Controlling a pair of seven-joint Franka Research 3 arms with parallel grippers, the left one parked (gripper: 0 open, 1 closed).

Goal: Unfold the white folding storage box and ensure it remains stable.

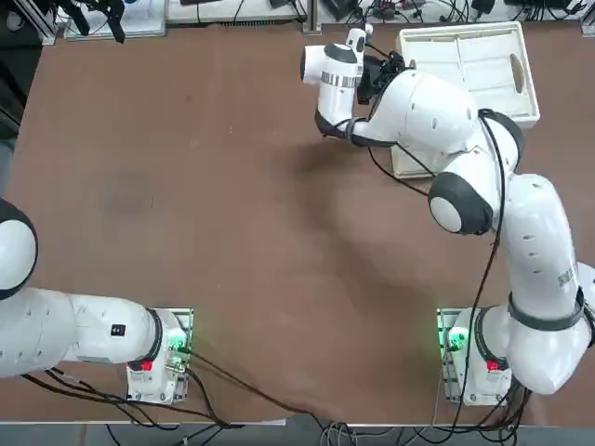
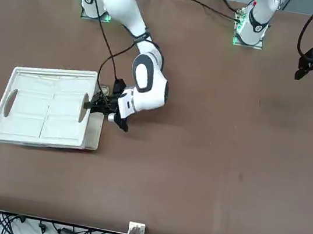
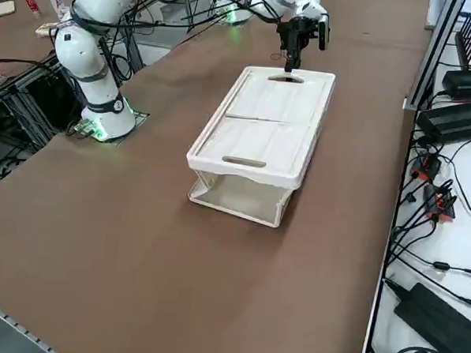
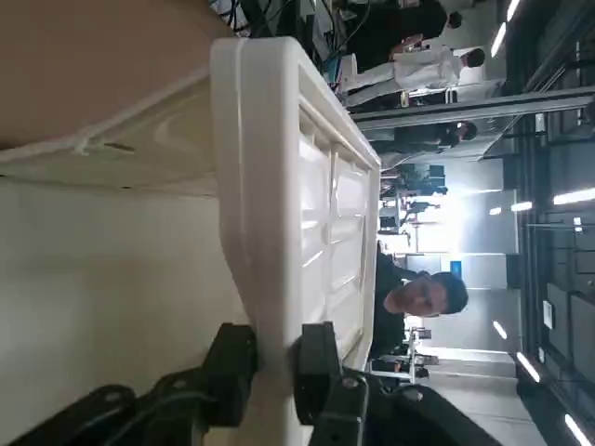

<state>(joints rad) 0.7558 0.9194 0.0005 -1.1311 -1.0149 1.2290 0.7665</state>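
Brown table underneath, wide and bare over most of its top. On its far right part, white box, rim raised off its base on the near end, side panels folded flat inside. At the box's left short edge, right claw, clamped on the rim beside an oval handle cut-out.

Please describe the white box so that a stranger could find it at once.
On the brown table, follow the working arm to its hand. The hand pinches the rim of the box: flat, off-white, rectangular, with oval handle holes. It is the table's only loose thing.
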